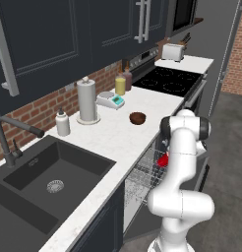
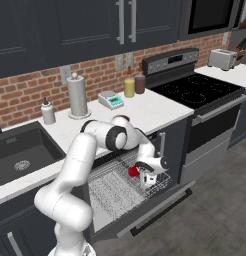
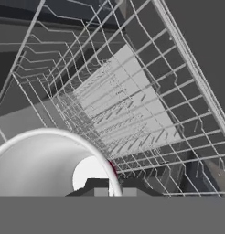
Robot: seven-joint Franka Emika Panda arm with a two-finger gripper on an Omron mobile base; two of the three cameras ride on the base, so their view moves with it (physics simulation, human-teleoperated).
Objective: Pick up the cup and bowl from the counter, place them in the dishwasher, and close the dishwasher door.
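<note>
Dark kitchen, white marbled counter (image 1: 113, 135): small red cup (image 2: 133, 171) going into the dishwasher's silver wire rack (image 2: 115, 187)
Gripper (image 2: 145, 176) is pinched tight on the cup's rim, low over the otherwise bare rack; next it likely needs to let go, then fetch the round dark brown bowl (image 1: 137, 118) from the counter, door (image 2: 155, 207) hanging open

Paper towel roll (image 1: 86, 100), soap bottle (image 1: 62, 123), toaster (image 1: 173, 51), black stove (image 1: 168, 80), yellow bottle (image 1: 120, 85)

Red cup (image 2: 133, 171) — dark brown bowl (image 1: 137, 118)
</note>
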